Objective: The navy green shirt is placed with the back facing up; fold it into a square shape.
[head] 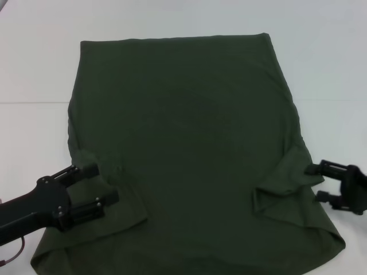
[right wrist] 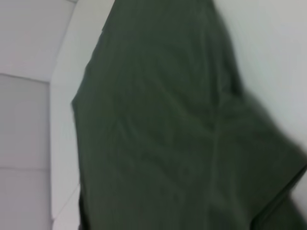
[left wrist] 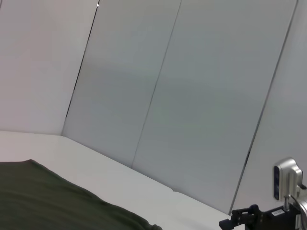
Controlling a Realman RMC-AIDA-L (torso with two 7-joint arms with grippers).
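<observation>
The navy green shirt (head: pixel 183 143) lies flat on the white table (head: pixel 34 69) in the head view, with both sleeves turned inward onto the body. My left gripper (head: pixel 108 183) rests at the shirt's near left side by the folded sleeve, fingers spread open over the fabric. At the near right edge, my right gripper (head: pixel 313 183) is open beside the other folded sleeve. The shirt (right wrist: pixel 168 134) fills the right wrist view. A corner of the shirt (left wrist: pixel 48 201) shows in the left wrist view, with the right arm's gripper (left wrist: pixel 249 219) far off.
White table surface surrounds the shirt on the far, left and right sides. Pale wall panels (left wrist: pixel 182 96) stand behind the table. The shirt's near hem runs to the head view's bottom edge.
</observation>
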